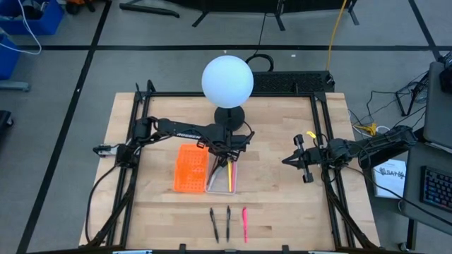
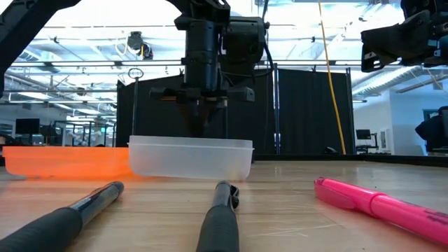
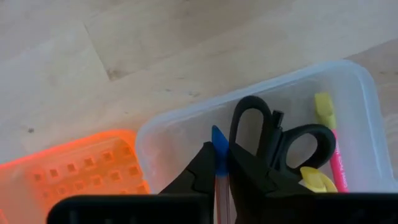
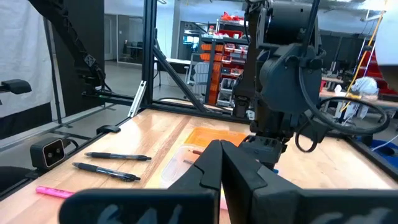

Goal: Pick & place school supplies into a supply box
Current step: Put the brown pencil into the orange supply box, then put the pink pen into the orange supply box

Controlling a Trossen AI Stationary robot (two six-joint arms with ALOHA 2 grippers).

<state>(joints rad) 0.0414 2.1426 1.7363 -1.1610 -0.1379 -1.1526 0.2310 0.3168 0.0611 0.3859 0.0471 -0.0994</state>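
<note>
The supply box lies mid-table: an orange grid half (image 1: 191, 168) joined to a clear tray (image 1: 222, 185). My left gripper (image 1: 224, 154) hangs over the tray, fingers pointing down into it (image 2: 203, 126), shut on a blue-tipped pen (image 3: 219, 144). In the tray lie black-handled scissors (image 3: 273, 143), a yellow pen and a pink pen. Two black pens (image 1: 214, 224) (image 1: 228, 223) and a pink pen (image 1: 245, 224) lie flat near the table's near edge. My right gripper (image 1: 288, 161) waits shut to the right of the box, off the table top. My left gripper pinches the pen between its two fingers (image 3: 199, 168), coming from above and pointing down. The pen lies nearly level across the fingers, and its blue tip (image 3: 217, 140) sticks out past them over the tray floor. Whether the tip touches the floor, I cannot tell.
A white globe lamp (image 1: 227, 81) on a black base stands just behind the box, close to the left arm. Black frame rails run along the table's left and right sides. Bare wood lies between the box and the three pens.
</note>
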